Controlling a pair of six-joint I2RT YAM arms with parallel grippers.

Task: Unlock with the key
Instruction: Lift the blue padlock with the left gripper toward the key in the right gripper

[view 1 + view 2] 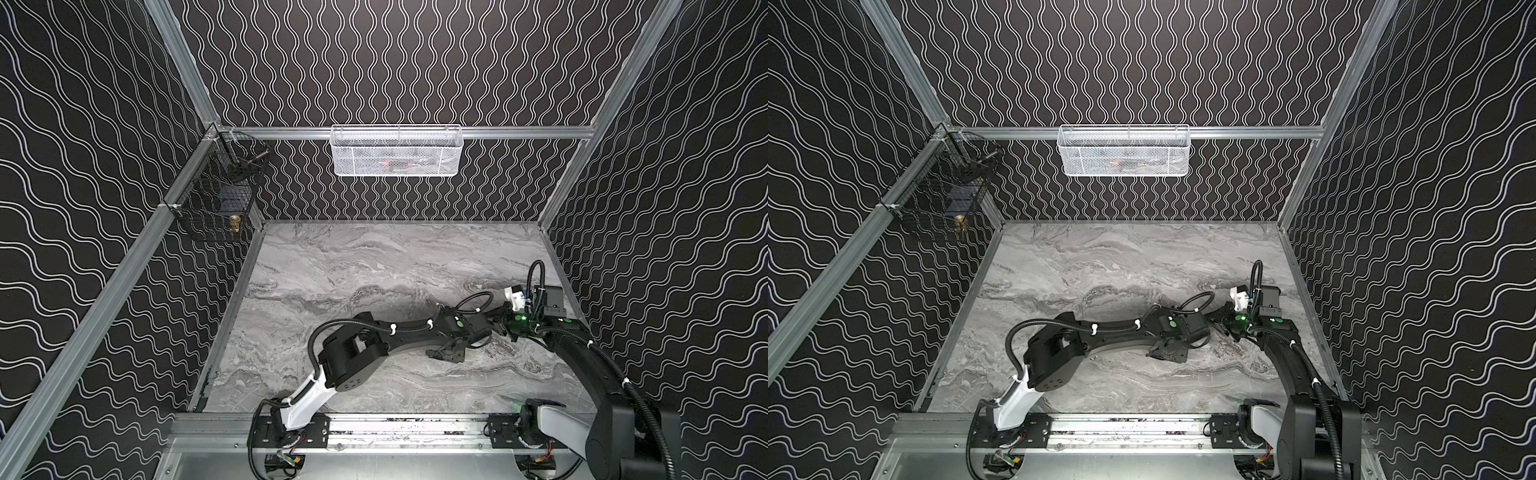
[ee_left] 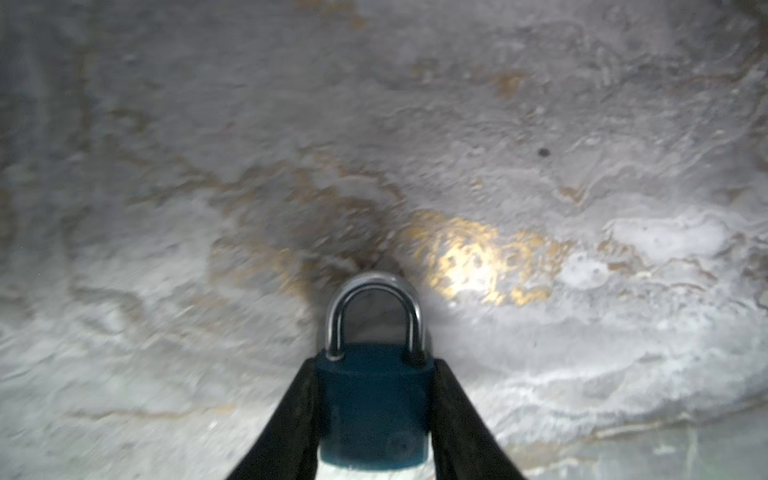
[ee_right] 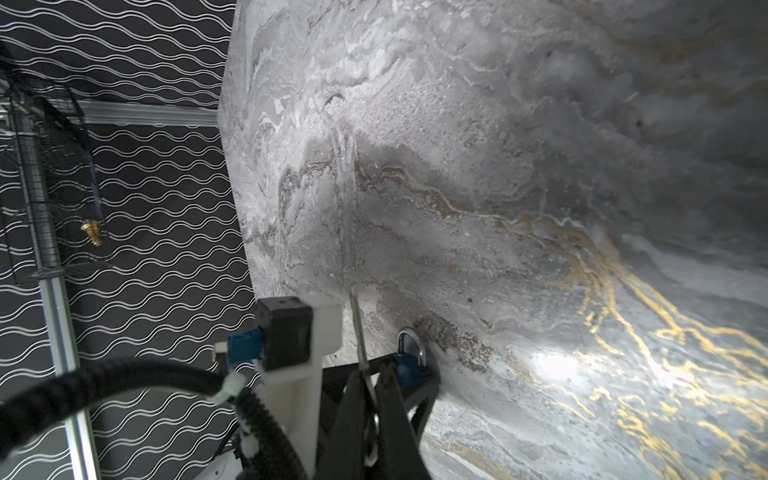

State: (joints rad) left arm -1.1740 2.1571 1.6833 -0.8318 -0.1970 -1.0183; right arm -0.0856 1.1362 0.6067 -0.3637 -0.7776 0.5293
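You are looking down on a grey marbled worktop (image 1: 374, 266) inside a cell with black walls covered in wavy white lines. In both top views your two arms are reaching toward the right side of the worktop and meeting there, close together.

Your left gripper (image 2: 375, 362) is holding a blue padlock (image 2: 374, 411). Its jaws are pressing against the two sides of the padlock's body, clamping it. The padlock's silver shackle (image 2: 374, 281) is sitting closed, with both legs down in the body, and it is pointing away from the gripper over the worktop. The padlock's keyhole is hidden from every view.

Your right gripper (image 3: 371, 376) is holding a silver key (image 3: 357, 328). Its jaws are pinching together on the key's head, and the blade is sticking out bare beyond them. In the right wrist view the padlock (image 3: 405, 368) is sitting just beside the key, apart from the blade.

A white mesh basket (image 1: 397, 151) is hanging on the back rail. A black wire basket (image 1: 216, 195) is hanging in the far left corner.
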